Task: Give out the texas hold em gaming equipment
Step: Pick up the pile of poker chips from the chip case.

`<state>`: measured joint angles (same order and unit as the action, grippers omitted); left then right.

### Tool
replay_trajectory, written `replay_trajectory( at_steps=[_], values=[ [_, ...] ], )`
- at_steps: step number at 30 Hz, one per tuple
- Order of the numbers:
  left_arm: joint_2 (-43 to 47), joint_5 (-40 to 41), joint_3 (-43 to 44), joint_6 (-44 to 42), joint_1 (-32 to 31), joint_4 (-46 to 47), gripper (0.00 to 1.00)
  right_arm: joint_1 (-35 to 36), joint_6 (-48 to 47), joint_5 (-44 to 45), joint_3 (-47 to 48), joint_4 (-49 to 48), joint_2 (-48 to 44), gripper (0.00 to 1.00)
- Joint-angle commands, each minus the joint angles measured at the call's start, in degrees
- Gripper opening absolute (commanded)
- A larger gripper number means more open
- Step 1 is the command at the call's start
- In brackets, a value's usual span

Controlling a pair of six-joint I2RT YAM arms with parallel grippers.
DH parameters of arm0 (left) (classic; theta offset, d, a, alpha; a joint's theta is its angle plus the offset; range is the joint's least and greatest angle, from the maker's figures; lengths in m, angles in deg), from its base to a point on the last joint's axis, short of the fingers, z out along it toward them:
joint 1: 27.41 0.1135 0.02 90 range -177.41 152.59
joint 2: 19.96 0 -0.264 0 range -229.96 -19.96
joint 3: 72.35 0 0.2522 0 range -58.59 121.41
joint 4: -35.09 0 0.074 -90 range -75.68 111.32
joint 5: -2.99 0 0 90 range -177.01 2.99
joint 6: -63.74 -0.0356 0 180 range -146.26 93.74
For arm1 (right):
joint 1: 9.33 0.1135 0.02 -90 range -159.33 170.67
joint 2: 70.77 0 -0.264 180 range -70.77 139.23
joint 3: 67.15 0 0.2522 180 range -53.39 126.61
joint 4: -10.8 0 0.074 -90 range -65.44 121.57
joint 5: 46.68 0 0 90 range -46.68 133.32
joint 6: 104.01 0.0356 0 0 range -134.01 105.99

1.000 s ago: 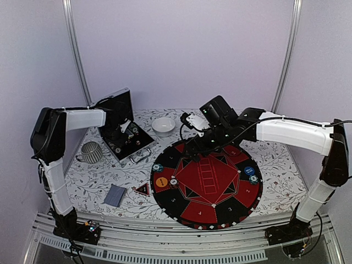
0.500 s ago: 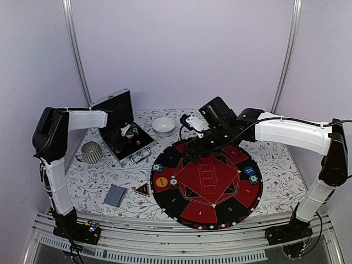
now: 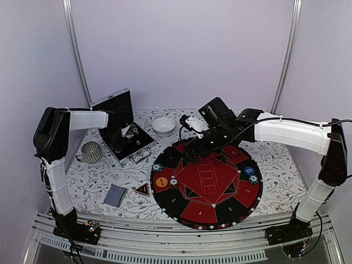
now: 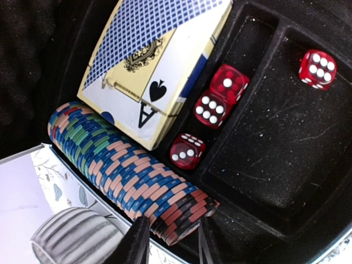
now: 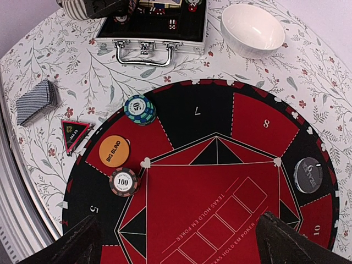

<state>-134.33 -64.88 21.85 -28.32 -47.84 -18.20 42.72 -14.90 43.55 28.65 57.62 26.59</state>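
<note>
In the left wrist view, a long row of striped poker chips [image 4: 110, 154] lies on its edge in the black-lined case. My left gripper [image 4: 172, 221] is partly open over the black-and-red chips at the row's near end, one finger on each side. Beside the row lies a boxed card deck [image 4: 148, 66]. My right gripper [image 5: 184, 242] hangs open above the red centre of the mat [image 5: 214, 203], holding nothing. On the mat sit an orange BIG BLIND disc [image 5: 114, 150], a "100" chip [image 5: 124, 181], a blue-green chip [image 5: 139, 109], a blue disc [image 3: 249, 170] and a grey disc [image 5: 308, 175].
Red dice [image 4: 187, 151] lie in the case [image 3: 132, 144], whose lid stands open at the back left. A loose deck [image 5: 36, 102] and a triangular marker [image 5: 74, 133] lie left of the mat. A white bowl [image 5: 253, 28] sits at the back, a ribbed grey cup [image 3: 92, 152] left of the case.
The left arm has edged slightly lower over the case. The right arm has hardly moved.
</note>
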Motion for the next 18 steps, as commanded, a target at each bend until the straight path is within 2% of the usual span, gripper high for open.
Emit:
replay_trajectory(
  at_steps=[1,7,13,18],
  values=[
    [-0.83,-5.28,-1.52,0.59,-0.74,-1.87,0.32,0.07,0.18,-0.71,0.24,0.34,0.64,0.99],
    [1.00,-5.49,-2.51,1.20,-0.92,-1.87,0.30,0.02,0.10,-0.71,0.27,0.38,0.53,0.99],
    [0.69,-3.46,-2.24,0.92,-1.08,-1.99,0.23,0.07,0.09,-0.58,0.53,0.38,0.72,0.99],
    [0.05,-0.03,-1.00,0.67,-1.29,-1.96,0.31,0.02,-0.12,-0.54,0.53,0.60,0.64,0.99]
  ],
)
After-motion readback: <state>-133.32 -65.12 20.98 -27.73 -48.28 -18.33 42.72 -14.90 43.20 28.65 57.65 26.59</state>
